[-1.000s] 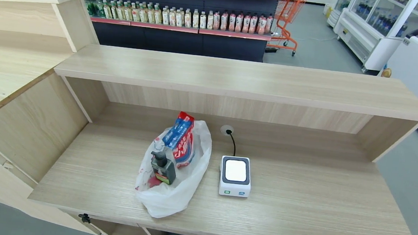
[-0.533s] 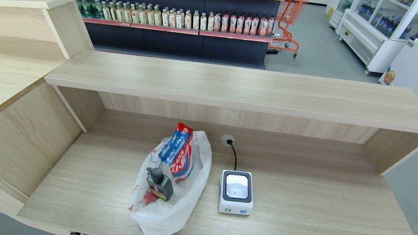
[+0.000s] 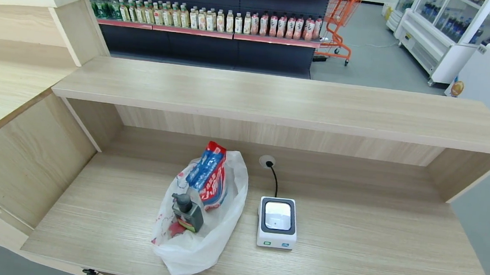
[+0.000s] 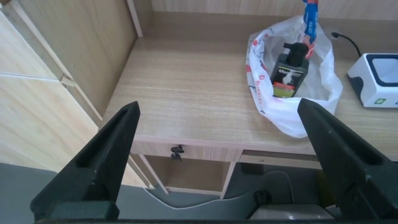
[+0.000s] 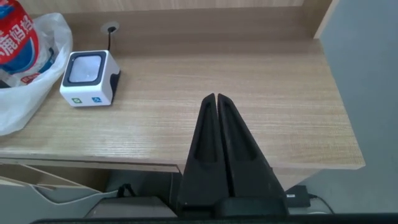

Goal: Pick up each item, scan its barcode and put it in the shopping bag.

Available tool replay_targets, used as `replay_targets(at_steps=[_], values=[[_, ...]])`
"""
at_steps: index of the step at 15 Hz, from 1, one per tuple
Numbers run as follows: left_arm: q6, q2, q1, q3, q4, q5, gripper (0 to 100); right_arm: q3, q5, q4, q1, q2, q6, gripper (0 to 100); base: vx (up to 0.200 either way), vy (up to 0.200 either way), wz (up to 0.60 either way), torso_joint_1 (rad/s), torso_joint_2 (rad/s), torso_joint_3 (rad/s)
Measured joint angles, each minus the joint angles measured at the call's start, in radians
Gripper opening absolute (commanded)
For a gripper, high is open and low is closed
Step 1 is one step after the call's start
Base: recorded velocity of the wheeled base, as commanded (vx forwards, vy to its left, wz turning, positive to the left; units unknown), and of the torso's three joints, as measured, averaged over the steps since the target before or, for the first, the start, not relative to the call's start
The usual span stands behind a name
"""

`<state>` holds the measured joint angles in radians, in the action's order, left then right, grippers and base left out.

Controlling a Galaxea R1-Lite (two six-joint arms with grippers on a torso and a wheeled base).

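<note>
Left pincer [image 4: 217, 109] gapes, right pincer [image 5: 216, 97] is closed, both unladen; we judge bagging complete, the shopping bag [image 3: 190, 257] needing no further move.

The shopping bag [image 3: 192, 257] is translucent white with red print, holding a red-and-blue packet [image 3: 210, 174] and a black bottle [image 3: 188, 216]. Beside it, the white scanner [image 3: 275, 242] has a dark frame.

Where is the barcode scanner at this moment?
In the head view the barcode scanner sits on the wooden counter, just right of the white shopping bag, its black cable running back to a hole behind it.
</note>
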<state>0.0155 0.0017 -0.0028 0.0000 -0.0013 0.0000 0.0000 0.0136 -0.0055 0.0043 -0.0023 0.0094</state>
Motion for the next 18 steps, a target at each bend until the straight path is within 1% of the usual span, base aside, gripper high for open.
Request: replay_targets(at_steps=[18], values=[[0.0, 0.0, -0.001, 0.0, 0.0, 0.0, 100, 0.0, 0.0, 0.0, 0.0, 0.0, 0.001, 0, 0.0, 0.0, 0.0, 0.0, 0.0, 0.0]])
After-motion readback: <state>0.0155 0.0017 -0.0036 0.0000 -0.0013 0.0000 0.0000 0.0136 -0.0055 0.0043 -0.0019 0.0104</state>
